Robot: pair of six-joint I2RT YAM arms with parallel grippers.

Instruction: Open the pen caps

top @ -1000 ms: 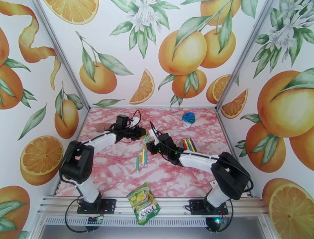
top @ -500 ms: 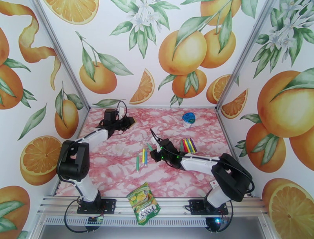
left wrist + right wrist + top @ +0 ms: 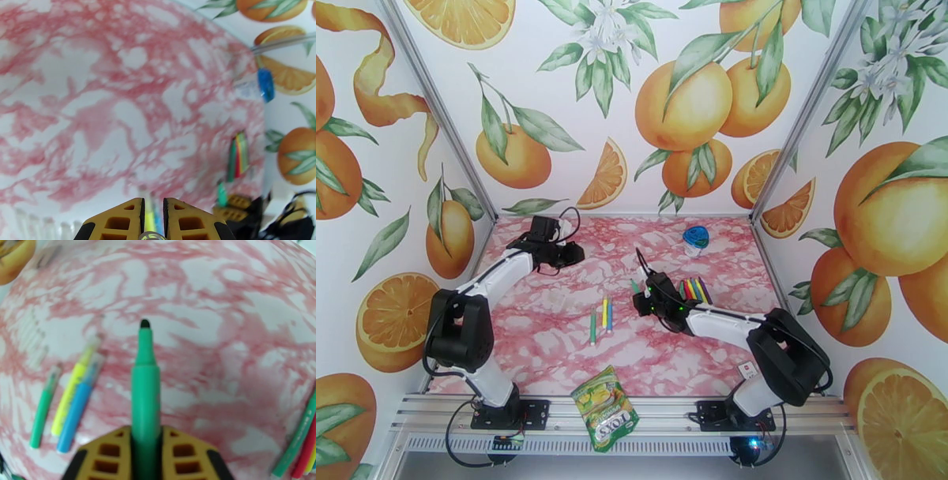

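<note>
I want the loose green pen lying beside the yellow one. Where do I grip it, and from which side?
Best grip the loose green pen mid-barrel, coming straight down and closing across its width. It lies flat on the table, with a gap to the yellow pen on its right and bare table on its left.

Pink marble-pattern counter, orange-print walls on three sides. Blue-lidded round container sits far right, near the back wall. Green-yellow snack packet overhangs the near edge onto the aluminium rail.
</note>
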